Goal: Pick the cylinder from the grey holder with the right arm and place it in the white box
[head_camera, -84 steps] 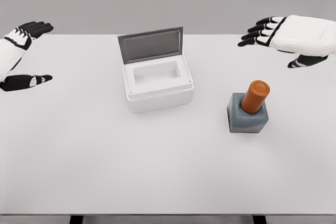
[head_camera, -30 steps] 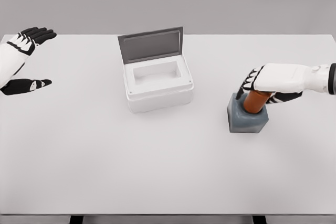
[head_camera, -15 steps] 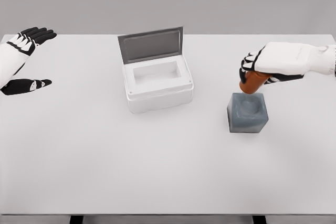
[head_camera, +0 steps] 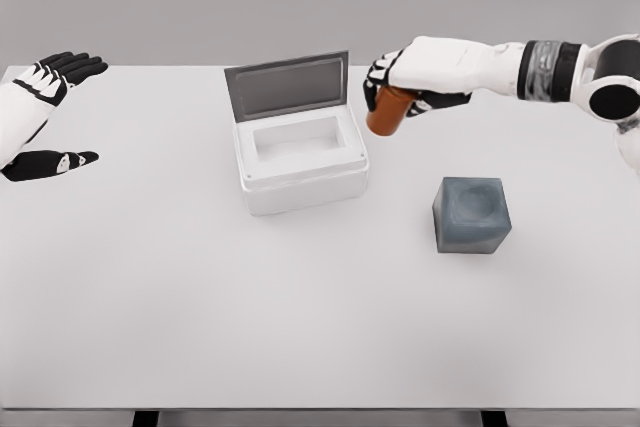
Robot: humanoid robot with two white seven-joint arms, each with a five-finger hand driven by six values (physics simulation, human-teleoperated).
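My right hand [head_camera: 412, 80] has its fingers wrapped round the orange cylinder [head_camera: 389, 111], white box [head_camera: 300, 160] just left of them.

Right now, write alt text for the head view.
The right hand holds the orange cylinder in the air beside the open white box. The grey holder sits empty on the table; the left hand rests open at left.

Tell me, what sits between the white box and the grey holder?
Nothing: the head view shows only bare table between the box and the holder. The cylinder hangs above, in the right robot hand.
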